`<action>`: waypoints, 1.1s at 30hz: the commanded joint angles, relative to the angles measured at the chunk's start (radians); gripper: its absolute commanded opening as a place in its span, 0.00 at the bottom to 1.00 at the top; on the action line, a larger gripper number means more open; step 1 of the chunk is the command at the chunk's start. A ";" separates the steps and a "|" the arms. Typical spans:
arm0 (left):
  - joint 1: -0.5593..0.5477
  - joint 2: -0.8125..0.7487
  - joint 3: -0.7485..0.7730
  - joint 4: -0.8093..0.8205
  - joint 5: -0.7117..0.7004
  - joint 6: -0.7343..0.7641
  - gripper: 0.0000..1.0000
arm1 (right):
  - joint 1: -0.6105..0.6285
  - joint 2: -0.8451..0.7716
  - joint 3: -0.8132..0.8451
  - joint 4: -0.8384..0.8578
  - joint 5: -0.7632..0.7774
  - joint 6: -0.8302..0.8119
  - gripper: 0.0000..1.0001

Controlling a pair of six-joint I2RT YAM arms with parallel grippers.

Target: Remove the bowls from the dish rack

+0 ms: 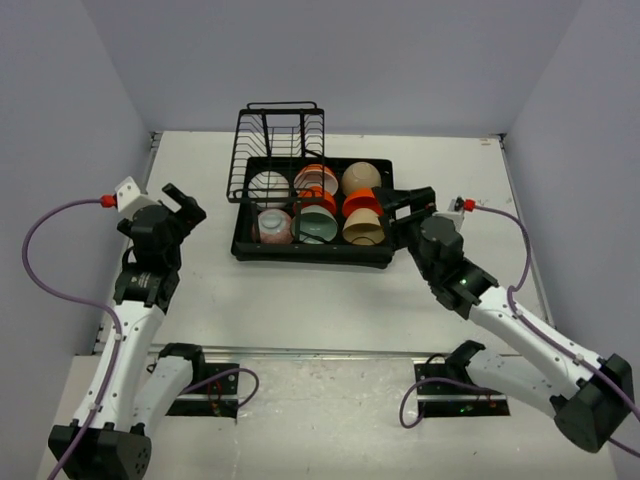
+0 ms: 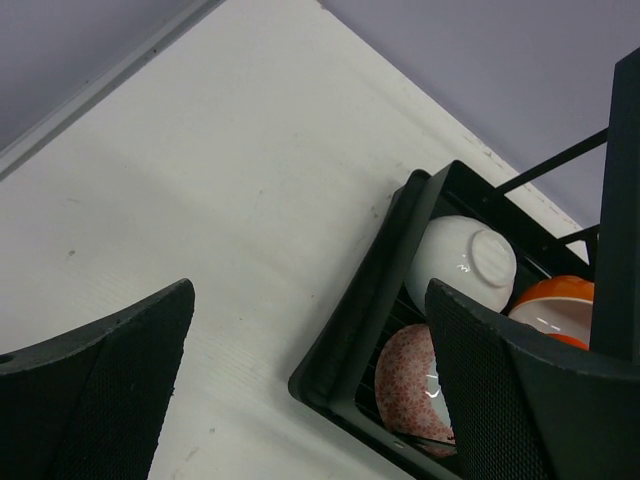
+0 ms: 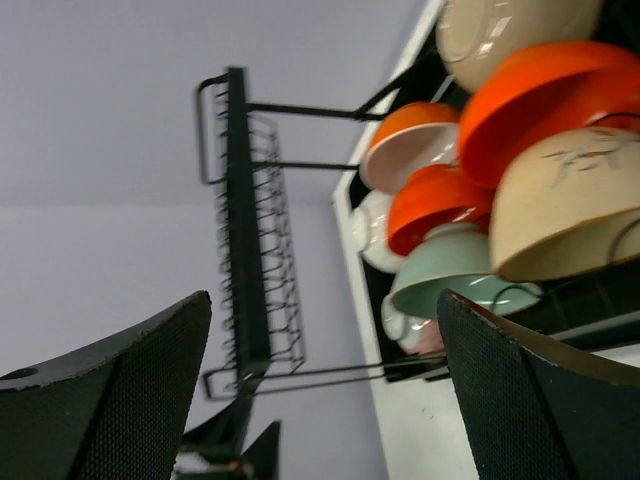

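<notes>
The black dish rack sits mid-table with its upright wire section at the far left. It holds a white bowl, an orange-and-white bowl, a beige bowl, a pink speckled bowl, a green bowl, two orange bowls and a tan bowl. My left gripper is open and empty, left of the rack; its view shows the rack corner, the white bowl and the pink bowl. My right gripper is open and empty at the rack's right rim, beside the tan bowl.
Grey walls enclose the table on three sides. The upright wire section stands tall at the rack's far end. Bare table lies between the rack and the arm bases, and to the left of the rack.
</notes>
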 commanded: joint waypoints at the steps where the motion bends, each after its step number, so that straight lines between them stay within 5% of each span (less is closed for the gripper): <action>1: 0.002 0.003 0.063 -0.027 -0.037 -0.008 0.96 | 0.038 0.089 0.025 -0.082 0.214 0.117 0.93; 5: 0.002 -0.003 0.073 -0.041 -0.053 0.000 0.96 | 0.053 0.151 0.047 -0.147 0.285 0.157 0.88; 14: 0.002 -0.028 0.052 -0.042 -0.056 0.004 0.97 | 0.057 0.212 -0.039 -0.012 0.300 0.171 0.73; 28: 0.002 -0.022 0.053 -0.053 -0.099 0.035 0.98 | 0.126 0.404 -0.010 0.094 0.343 0.293 0.73; 33: 0.002 -0.022 0.043 -0.053 -0.105 0.044 0.98 | 0.127 0.456 0.024 0.106 0.362 0.306 0.65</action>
